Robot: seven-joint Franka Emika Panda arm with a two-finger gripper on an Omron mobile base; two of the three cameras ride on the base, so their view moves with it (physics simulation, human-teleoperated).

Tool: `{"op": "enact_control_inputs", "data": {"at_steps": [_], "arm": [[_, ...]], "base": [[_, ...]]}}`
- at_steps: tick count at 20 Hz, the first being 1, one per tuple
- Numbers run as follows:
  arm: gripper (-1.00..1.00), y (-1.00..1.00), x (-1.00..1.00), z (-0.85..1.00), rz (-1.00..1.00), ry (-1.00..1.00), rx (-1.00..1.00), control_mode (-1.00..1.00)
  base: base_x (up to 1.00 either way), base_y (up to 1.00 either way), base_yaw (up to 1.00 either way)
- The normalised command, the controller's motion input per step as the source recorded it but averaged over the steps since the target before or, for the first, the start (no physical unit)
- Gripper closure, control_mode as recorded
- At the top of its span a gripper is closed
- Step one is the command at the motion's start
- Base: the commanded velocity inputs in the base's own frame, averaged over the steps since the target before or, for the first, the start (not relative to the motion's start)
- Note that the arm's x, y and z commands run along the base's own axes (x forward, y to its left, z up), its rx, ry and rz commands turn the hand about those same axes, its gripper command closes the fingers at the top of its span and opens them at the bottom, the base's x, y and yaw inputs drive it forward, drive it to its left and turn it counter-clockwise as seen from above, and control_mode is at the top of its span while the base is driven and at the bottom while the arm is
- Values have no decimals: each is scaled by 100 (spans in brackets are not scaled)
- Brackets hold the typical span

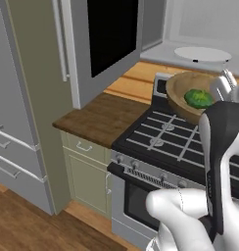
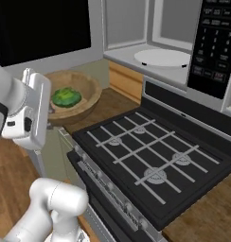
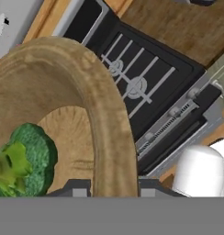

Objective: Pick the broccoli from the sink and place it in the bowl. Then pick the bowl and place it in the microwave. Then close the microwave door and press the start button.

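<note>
One broccoli [image 2: 66,96] floret, bright green and lumpy, lies inside the bowl [image 2: 87,97], a wide brown wooden dish with a thick rim and pale grain on its floor. In the hand view the floret sits low on the bowl's inner floor, to the left of the broad rim that arcs up through the middle. The bowl is held up in the air over the stove [image 1: 165,142], above its left burners in the left base view, and is tipped slightly rather than level. To its left in that view stands the microwave door [image 1: 104,41], swung open, its black glass window framed in silver-grey. Behind and to the right the microwave [image 2: 214,47] shows its pale interior, with the white turntable [image 2: 162,58] lying flat inside, clear of the bowl.

The gripper [image 3: 114,188] sits astride the bowl's rim, one dark finger [image 3: 75,189] inside the wall and the other outside, pinching the wood between them. The white arm rises from the base, bends at a dark elbow, and reaches to the bowl's near edge, the hand turned so its camera looks along the rim and down on the stove grates.
</note>
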Motion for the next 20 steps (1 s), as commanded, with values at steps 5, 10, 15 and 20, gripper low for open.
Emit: {"op": "enact_control_inputs", "data": {"at_steps": [5,10,15,20], "arm": [[100,-8,-6,52,-12,-15,0,-100],[100,-1,16,45,-13,-31,2,-100],[100,-1,39,28,-17,-7,0,-100],[100,-5,35,27,-11,2,0,-100]], "base": [[0,0,0],[0,0,0],[0,0,0],[0,0,0]]}}
